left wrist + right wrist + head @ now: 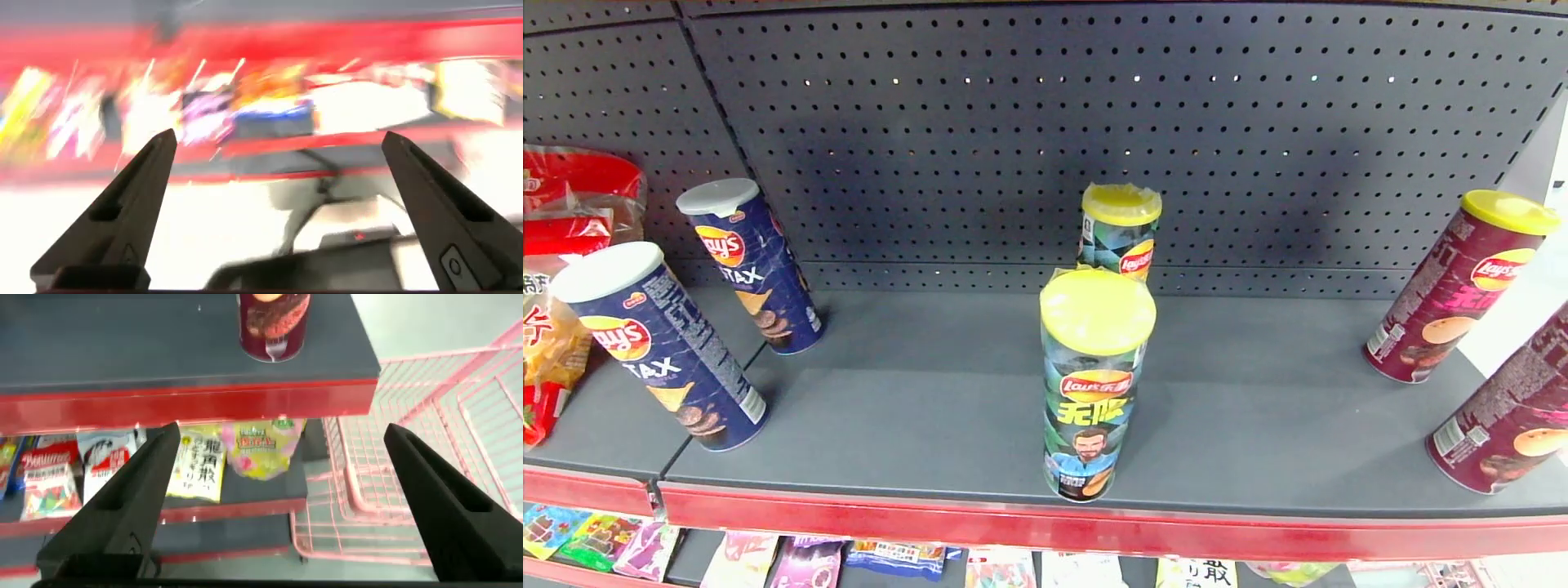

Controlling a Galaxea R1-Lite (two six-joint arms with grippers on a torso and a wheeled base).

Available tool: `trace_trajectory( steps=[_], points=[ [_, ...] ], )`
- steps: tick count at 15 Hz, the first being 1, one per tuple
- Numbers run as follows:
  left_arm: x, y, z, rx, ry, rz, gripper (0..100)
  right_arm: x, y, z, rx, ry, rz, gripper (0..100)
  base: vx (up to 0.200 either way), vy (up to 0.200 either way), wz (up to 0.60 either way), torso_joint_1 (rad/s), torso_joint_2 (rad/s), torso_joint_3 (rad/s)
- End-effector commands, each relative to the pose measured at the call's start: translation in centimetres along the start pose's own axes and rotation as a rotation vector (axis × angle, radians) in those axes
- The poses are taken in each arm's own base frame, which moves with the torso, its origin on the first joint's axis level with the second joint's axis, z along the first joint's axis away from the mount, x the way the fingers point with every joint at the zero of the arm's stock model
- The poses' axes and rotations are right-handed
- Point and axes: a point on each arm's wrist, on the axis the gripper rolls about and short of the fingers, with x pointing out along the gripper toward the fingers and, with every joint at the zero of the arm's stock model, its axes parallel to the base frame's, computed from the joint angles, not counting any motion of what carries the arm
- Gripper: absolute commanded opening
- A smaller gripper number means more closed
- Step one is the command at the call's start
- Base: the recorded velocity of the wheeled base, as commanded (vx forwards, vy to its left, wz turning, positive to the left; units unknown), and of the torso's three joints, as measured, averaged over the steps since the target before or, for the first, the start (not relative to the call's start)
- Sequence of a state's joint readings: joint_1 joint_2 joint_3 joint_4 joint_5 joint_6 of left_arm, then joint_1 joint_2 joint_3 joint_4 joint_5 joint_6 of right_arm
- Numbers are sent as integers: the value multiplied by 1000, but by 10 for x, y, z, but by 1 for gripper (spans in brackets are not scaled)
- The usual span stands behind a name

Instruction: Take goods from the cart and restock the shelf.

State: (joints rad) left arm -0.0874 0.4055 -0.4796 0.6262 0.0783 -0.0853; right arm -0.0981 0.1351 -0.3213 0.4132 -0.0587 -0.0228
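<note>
- Grey shelf (915, 425) is topped by a green can (1094, 384), stood upright.
- A second green can (1119, 233) is stood just behind it — blue cans (662, 343) are kept well to its left, dark red cans (1462, 286) well to its right.
- Pink cart (425, 457) is seen lower down, past the dark red cans.
- Nothing is held by the left gripper (278, 136) or the right gripper (281, 428) — both are spread wide.
</note>
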Motion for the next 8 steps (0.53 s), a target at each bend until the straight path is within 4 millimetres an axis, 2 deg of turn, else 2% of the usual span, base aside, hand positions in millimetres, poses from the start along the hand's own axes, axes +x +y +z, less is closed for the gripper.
trace_trajectory(
  steps=[1,3,4,6,8],
  points=[
    [-12,-4,-55,-73,-220,27,100,15,2,-23,5,-24,-9,100,0,0,0,0,0,0],
    [4,-2,-58,-22,-309,16,100,33,4,-33,5,-193,57,100,0,0,0,0,0,0],
    [11,-1,-64,23,-375,-30,100,34,7,-38,-9,-148,144,100,0,0,0,0,0,0],
    [18,-3,-65,97,-411,-97,100,34,6,-39,-11,-136,133,100,0,0,0,0,0,0],
    [21,-2,-64,114,-450,-59,100,34,6,-39,-13,-136,96,100,0,0,0,0,0,0]
  ],
)
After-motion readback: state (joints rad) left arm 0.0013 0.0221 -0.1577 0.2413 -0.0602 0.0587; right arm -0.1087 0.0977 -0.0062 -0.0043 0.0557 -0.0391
